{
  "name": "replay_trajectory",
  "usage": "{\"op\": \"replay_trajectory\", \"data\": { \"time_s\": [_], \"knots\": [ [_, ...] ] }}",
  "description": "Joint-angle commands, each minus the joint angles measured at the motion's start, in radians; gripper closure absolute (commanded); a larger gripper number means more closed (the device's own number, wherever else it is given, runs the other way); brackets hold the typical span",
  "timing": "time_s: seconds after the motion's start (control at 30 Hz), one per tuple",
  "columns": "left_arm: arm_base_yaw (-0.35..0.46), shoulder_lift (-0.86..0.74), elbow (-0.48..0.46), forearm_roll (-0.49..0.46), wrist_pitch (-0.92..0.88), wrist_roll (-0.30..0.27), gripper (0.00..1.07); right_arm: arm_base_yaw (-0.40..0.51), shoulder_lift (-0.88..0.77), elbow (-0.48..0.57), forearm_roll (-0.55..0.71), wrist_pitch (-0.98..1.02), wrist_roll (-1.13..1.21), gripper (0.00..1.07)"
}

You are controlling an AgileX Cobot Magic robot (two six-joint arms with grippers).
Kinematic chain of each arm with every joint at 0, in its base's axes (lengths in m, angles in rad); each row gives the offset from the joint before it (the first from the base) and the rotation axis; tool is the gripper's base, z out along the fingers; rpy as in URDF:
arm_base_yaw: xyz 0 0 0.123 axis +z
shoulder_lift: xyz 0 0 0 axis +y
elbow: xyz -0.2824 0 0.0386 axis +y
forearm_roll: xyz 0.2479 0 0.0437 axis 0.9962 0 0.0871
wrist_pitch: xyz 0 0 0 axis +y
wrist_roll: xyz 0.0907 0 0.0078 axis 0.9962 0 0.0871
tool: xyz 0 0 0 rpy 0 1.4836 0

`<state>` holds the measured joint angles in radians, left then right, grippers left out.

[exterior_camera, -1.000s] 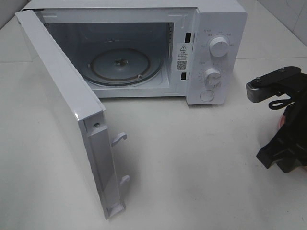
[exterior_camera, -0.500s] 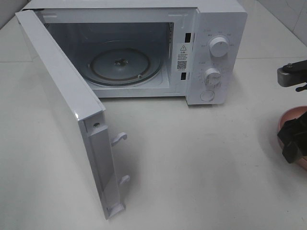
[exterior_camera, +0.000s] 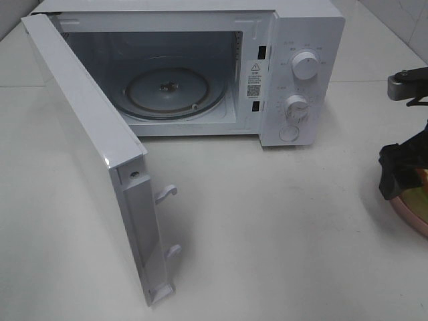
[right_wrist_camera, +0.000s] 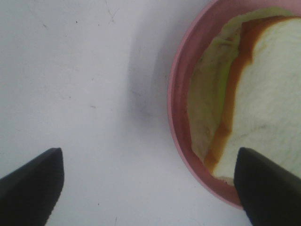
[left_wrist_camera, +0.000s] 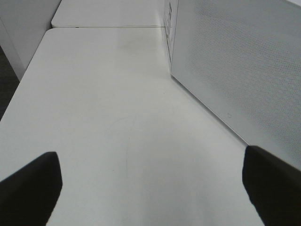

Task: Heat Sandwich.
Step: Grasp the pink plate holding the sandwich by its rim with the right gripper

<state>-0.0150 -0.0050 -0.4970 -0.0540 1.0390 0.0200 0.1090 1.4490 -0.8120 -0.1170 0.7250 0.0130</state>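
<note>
Microwave (exterior_camera: 321, 33) sits toward the table's (exterior_camera: 267, 234) back edge, door (exterior_camera: 87, 147) swung wide, turntable (exterior_camera: 175, 91) bare, so I judge I'm at the pickup step. Pink plate (right_wrist_camera: 176, 94) is out toward the table's right edge. The sandwich (right_wrist_camera: 268, 94) lies flat on it, bread up, lettuce showing at the plate's rim. It's approx square, no real long axis; the crust edge I can see runs across the line btwn my fingertips. Right gripper (right_wrist_camera: 150, 188) is spread wide and empty, one tip over the plate, the other over bare table. Left gripper (left_wrist_camera: 150, 188) is spread and empty too. Next move calls for dropping to straddle the rim, pinching it, then carrying w/o tilt.
</note>
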Motion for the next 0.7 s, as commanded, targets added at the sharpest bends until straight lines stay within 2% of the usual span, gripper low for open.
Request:
{"op": "replay_trajectory", "data": {
  "time_s": [0.03,0.33,0.7],
  "knots": [
    [0.002,-0.026,0.002,-0.001,-0.003,0.0,0.09,-0.006,0.066,-0.041,-0.013,-0.004,-0.004,0.15],
    [0.002,-0.026,0.002,-0.001,-0.003,0.0,0.09,-0.006,0.257,-0.14,-0.057,-0.016,0.016,0.17],
    [0.002,-0.026,0.002,-0.001,-0.003,0.0,0.09,-0.006,0.377,-0.151,-0.116,-0.091,0.092,0.19]
  ]
}}
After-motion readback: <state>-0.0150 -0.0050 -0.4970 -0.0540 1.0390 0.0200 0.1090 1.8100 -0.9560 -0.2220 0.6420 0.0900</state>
